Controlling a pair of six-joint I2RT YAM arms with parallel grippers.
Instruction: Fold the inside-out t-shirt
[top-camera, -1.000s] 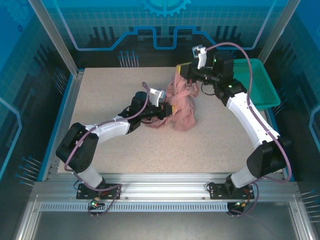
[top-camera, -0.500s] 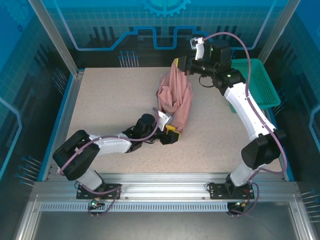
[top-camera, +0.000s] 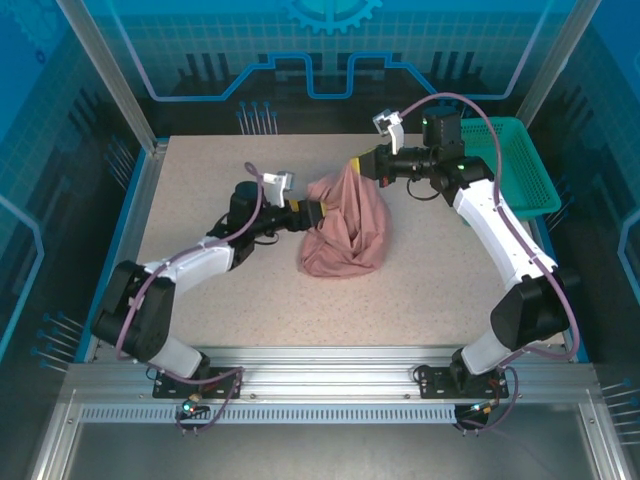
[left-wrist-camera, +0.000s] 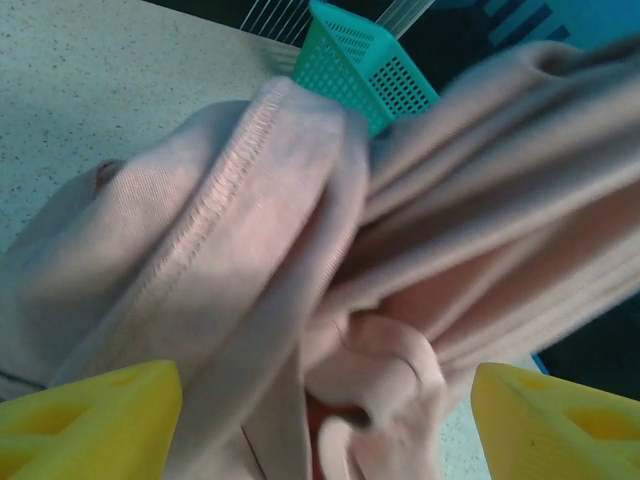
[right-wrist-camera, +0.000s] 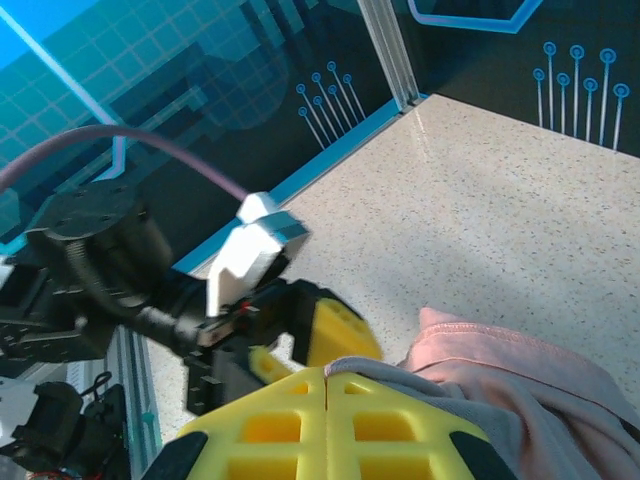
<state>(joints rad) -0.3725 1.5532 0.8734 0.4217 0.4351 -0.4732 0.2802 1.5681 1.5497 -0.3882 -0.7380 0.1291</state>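
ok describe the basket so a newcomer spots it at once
Look at the speckled table, then its far right corner behind the right arm. The teal mesh basket sits there: rigid, perforated plastic, unlike the crumpled pink t-shirt mid-table.

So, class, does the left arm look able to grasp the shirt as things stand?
Probably yes: the left tool is open right at the shirt, folds between its fingers, nothing in the way. The right tool holds the top edge.

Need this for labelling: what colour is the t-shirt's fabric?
The t-shirt is a plain dusty salmon-pink, and it shows best in the top external view.
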